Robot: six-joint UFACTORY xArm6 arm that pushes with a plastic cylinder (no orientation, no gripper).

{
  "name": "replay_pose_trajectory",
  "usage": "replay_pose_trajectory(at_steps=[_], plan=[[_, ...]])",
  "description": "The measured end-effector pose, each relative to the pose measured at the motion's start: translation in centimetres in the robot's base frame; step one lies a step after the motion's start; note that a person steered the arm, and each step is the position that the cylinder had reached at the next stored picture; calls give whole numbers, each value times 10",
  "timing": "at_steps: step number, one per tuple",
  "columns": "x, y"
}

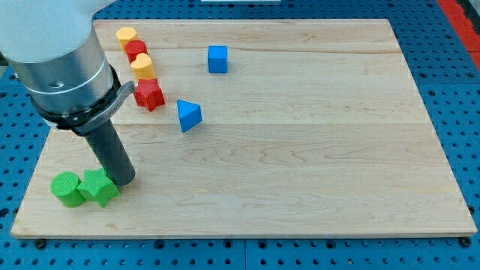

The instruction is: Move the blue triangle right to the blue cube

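Eight blocks on the wooden counter (300,150). No claw on this rig, so no spread or pinch to tell; the arm ends in a dark rod, and my tip (124,182) sits down at the view's lower left, touching or just beside the green star-shaped block (99,187). Green cylinder (65,188) touches that block on its left side. Blue triangle (189,115) lies left of centre, well apart from my tip, up and to the view's right of it. Blue cube (217,58) sits near the view's top, above and slightly right of the triangle, apart from it. Diagonal row at upper left: yellow block (126,35), red block (136,51), second yellow block (142,66), red star-like block (149,95), close together. Star is just left of the blue triangle, not touching.
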State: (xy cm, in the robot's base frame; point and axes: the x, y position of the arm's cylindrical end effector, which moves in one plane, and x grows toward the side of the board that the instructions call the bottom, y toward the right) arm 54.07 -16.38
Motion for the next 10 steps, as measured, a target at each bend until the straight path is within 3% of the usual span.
replay_pose_trajectory(at_steps=[2, 5, 8, 10], plan=[[-10, 17], [-83, 56], [-203, 146], [-221, 232]])
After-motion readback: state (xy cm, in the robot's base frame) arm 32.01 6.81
